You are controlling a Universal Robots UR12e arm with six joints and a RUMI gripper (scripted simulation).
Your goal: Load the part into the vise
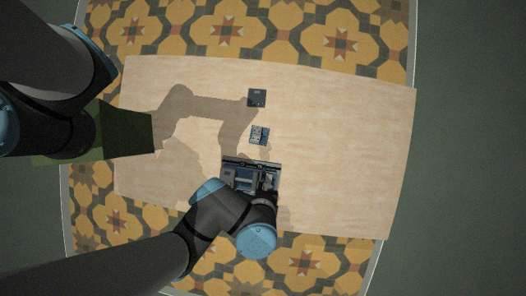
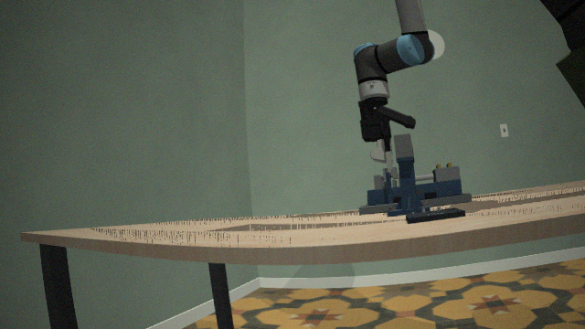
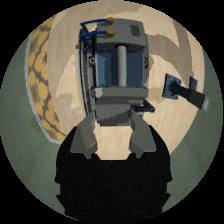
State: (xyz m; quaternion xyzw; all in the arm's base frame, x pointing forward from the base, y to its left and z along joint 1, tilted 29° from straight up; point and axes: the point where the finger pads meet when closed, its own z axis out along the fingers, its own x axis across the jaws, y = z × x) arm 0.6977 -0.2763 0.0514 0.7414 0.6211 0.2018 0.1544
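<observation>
Wrist view: nearest the lens, the end effector (image 3: 114, 145) points down with its two pale fingers partly closed on the grey part (image 3: 116, 111), which fills the space between them and hangs above the vise (image 3: 119, 60). The gripped block hides the near end of the vise; whether its slot faces down cannot be told from here. Beyond the part, the vise lies open, with blue inner walls and a pale rod running down the middle of its pocket, and nothing is seen resting in that pocket past the part. Two small yellow knobs and a blue loop of tubing sit at the vise's far end. Off to the right, well apart from the vise, the blue V-block (image 3: 173, 88) stands on the table (image 3: 65, 80) with nothing in it, and just past it the dark infeed plate (image 3: 198, 98) lies flat and bare. In the exterior view, the part (image 2: 404, 147) is held upright over the vise (image 2: 411, 189), not touching it. From the top, the arm's wrist (image 1: 238, 214) covers the near half of the vise (image 1: 251, 174). No lettering or brand mark is legible anywhere.
</observation>
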